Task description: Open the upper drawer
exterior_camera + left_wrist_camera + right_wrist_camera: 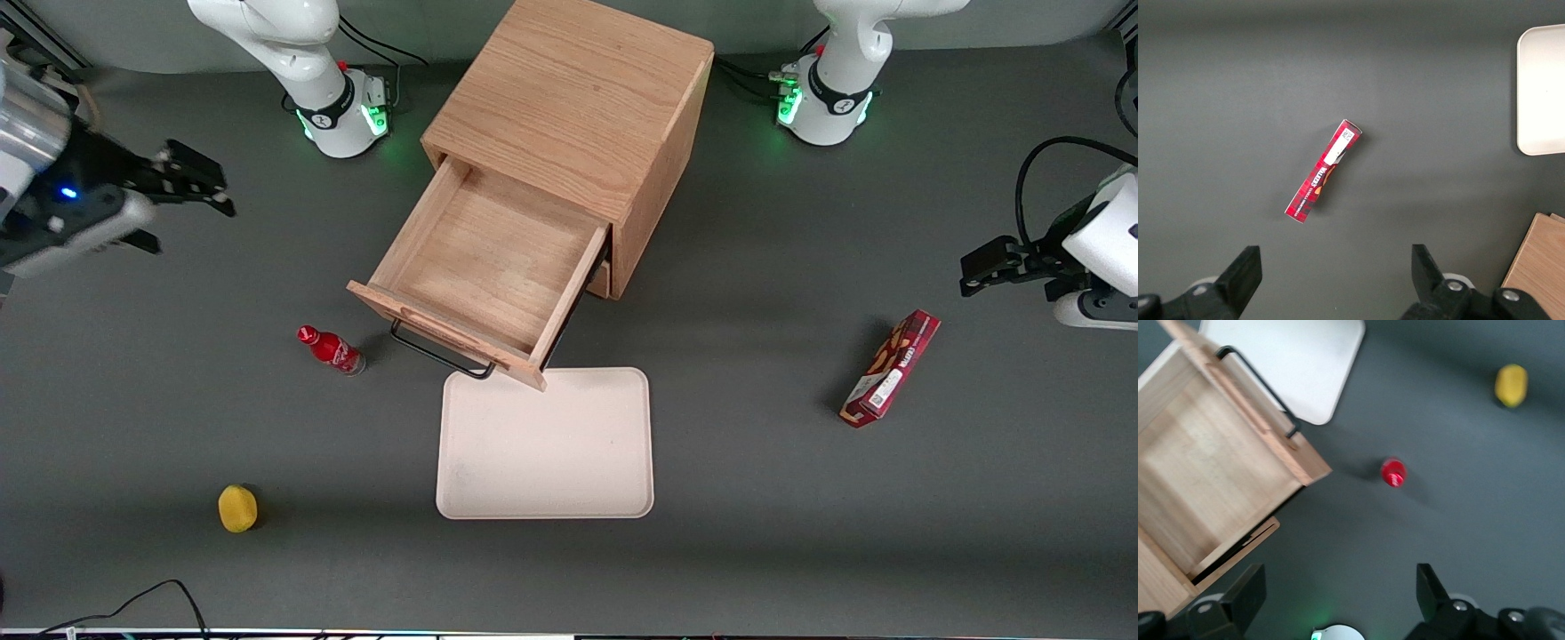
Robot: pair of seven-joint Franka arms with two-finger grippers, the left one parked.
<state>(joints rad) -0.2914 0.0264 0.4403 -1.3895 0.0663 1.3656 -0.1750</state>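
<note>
Task status: judged from the present layout, the opening is essentially complete. The upper drawer (pixel 484 267) stands pulled well out of the oak cabinet (pixel 578 116), its bare wooden floor exposed and nothing visible inside; its black bar handle (pixel 440 354) faces the front camera and overhangs the surface, just beside the tray. At most a little more travel might remain, if full extension is wanted; whether the drawer is at its stop cannot be told. The gripper (pixel 191 182) hangs above the surface toward the working arm's end, well apart from the handle and holding nothing; in the right wrist view its fingers (pixel 1245 597) are spread wide with empty space between them.

Inventory, largest to smallest:
- One grey surface (pixel 756 498) carrying everything.
- One cabinet with two drawers: the upper one extended; the bottom drawer (pixel 600 280) showing only as a sliver of its front beneath the upper one, seemingly shut.
- One pale rectangular tray (pixel 544 444), empty, nearer to the front camera than the cabinet, touching or nearly touching the drawer front's corner.
- One red snack box (pixel 889 369), lying toward the parked arm's end.
- One small red bottle (pixel 331 349), standing upright close beside the handle.
- One yellow rounded object (pixel 237 508), possibly a lemon, nearest the front camera.
</note>
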